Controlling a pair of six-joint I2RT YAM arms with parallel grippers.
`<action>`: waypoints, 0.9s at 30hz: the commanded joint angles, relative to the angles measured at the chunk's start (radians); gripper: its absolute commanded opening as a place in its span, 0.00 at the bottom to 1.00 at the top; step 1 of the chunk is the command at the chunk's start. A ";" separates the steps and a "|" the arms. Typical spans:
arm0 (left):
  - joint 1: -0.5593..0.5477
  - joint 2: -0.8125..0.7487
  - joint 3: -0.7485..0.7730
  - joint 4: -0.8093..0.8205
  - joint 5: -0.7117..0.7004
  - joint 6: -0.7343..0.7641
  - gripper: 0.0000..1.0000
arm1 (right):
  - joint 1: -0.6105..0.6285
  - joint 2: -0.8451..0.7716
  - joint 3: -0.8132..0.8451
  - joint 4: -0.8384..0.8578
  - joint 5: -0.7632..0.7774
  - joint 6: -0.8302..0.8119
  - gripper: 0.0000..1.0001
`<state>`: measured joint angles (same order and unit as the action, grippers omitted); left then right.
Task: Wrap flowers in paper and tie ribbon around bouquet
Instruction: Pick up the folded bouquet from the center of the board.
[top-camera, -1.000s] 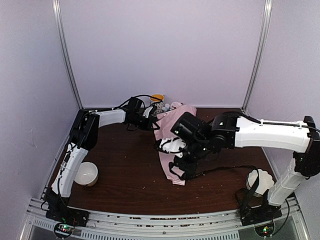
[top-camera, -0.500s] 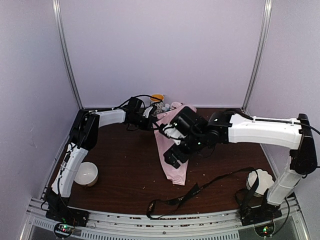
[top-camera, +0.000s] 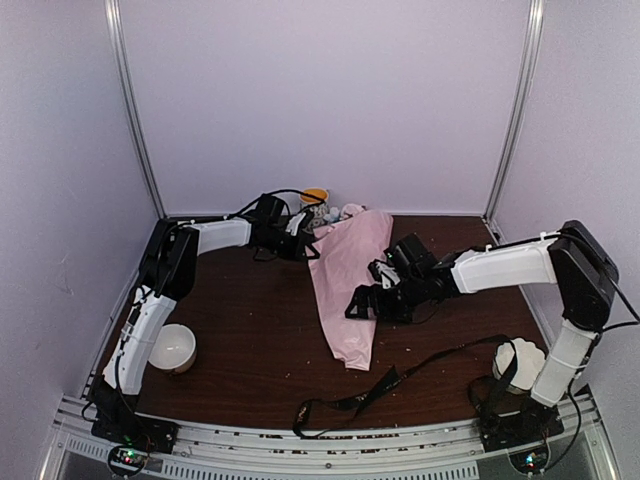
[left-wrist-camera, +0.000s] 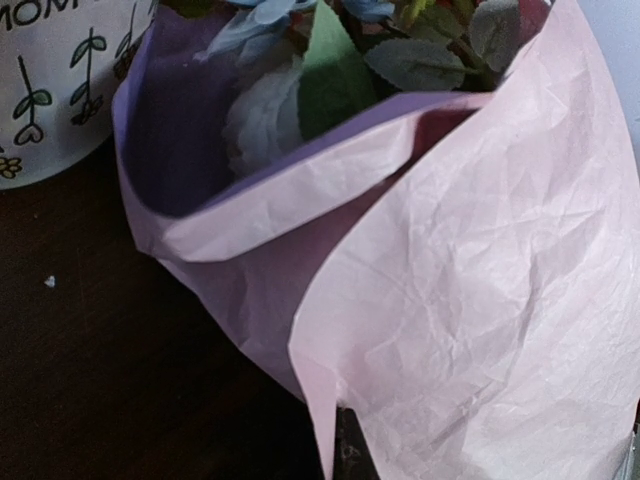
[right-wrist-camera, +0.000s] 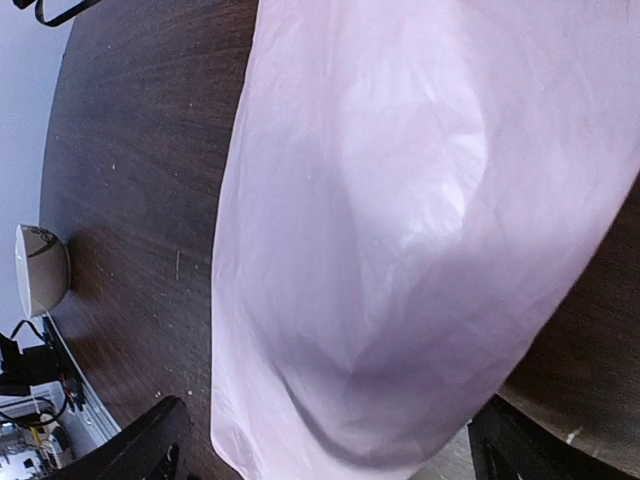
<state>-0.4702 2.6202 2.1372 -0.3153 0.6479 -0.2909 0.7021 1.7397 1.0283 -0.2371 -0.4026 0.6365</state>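
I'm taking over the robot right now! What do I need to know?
Left gripper: shut, seemingly pinching the bouquet at its wide end.
Right gripper: open, empty, at the bouquet's right edge.
Done: flowers are wrapped in the paper.
Ribbon: loose on the table, in front of the bouquet's tip.
Left to do: tie it around the bouquet.

"MOM" in dark capitals, top cut off, on white mug (left-wrist-camera: 50, 100)
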 joint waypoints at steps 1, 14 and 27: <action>0.013 -0.028 -0.009 0.022 -0.001 -0.002 0.00 | -0.007 0.070 -0.036 0.183 -0.096 0.119 0.95; 0.013 -0.028 -0.009 0.025 0.002 -0.005 0.00 | -0.027 0.125 -0.072 0.347 -0.183 0.236 0.00; 0.008 -0.389 -0.317 0.132 0.033 0.059 0.52 | -0.033 0.116 -0.067 0.282 -0.155 0.206 0.00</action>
<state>-0.4416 2.5191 1.9816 -0.2615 0.6773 -0.3176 0.6743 1.8572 0.9619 0.0677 -0.5644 0.8600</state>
